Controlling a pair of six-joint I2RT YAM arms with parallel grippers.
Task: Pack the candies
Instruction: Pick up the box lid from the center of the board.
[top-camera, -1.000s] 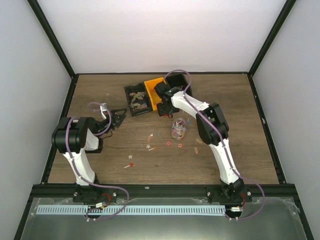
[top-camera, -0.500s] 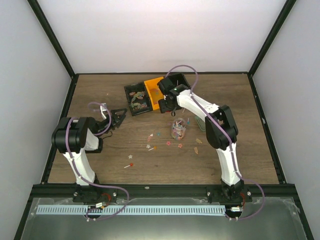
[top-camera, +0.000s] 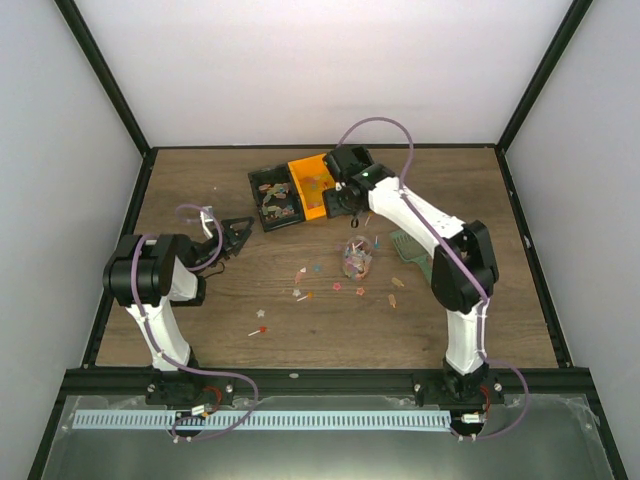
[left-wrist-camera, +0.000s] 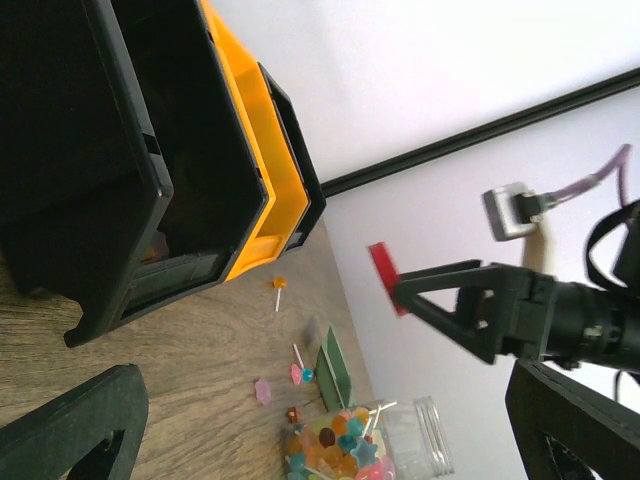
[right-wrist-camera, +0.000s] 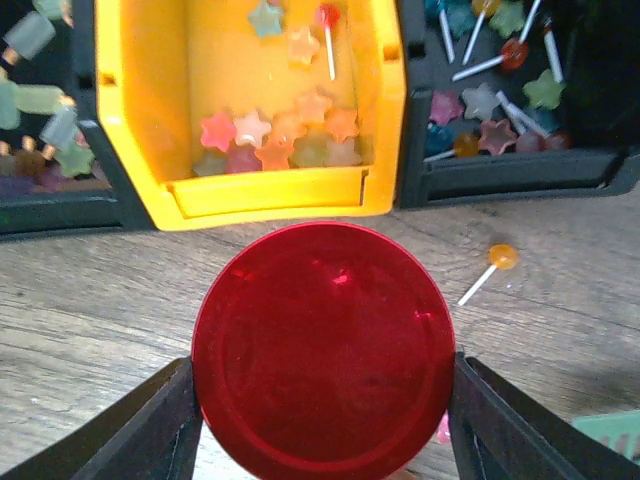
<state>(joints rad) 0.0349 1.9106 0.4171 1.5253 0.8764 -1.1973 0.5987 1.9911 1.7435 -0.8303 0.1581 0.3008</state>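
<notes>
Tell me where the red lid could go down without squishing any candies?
The red lid would fit on the bare table along its right side, past the green scoop, or in the back left corner beside the black bin. It is crowded around the jar, where loose candies lie scattered.

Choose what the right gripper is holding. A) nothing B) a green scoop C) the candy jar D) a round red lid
D: the right wrist view shows the round red lid clamped in the right gripper.
</notes>
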